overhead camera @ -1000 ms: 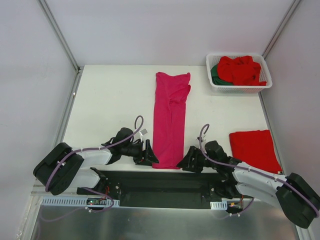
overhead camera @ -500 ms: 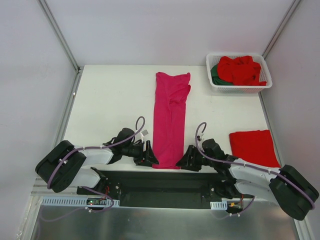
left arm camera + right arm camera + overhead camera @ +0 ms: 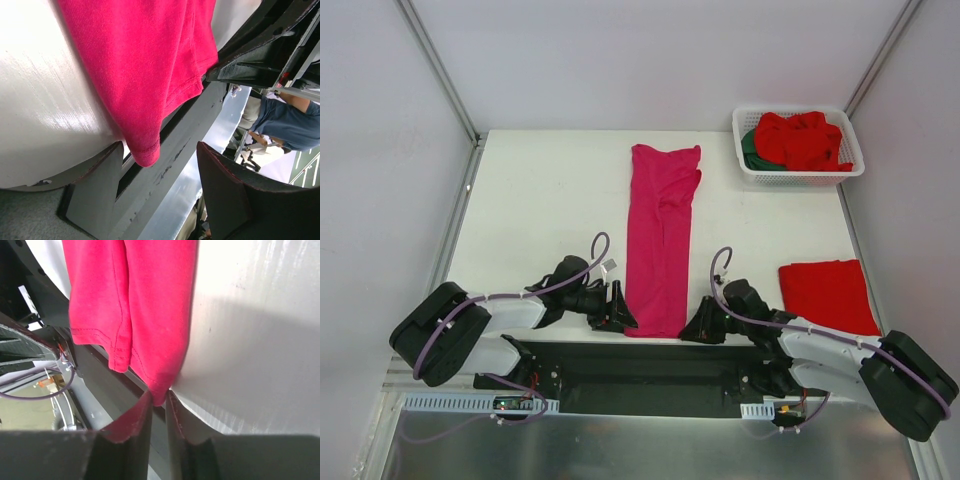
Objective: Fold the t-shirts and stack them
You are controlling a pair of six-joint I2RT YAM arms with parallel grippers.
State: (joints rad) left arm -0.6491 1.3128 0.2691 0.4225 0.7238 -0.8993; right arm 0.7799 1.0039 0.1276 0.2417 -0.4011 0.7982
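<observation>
white basket (image 3: 798,178) holds red t-shirts (image 3: 802,140) atop a dark green t-shirt (image 3: 749,150).

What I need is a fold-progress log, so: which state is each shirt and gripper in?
magenta t-shirt: folded lengthwise, near hem overhanging table
folded red t-shirt: lying flat
crumpled red t-shirt: heaped in basket
green t-shirt: crumpled, partly under it
left gripper: open around hem corner
right gripper: shut on other corner

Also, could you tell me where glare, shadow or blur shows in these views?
Left wrist view: a bright glare streak on the white table beside the magenta shirt, background blurred. Right wrist view: soft shadow on the table right of the shirt, gripper fingers dark. Top view: even light, sharp.
</observation>
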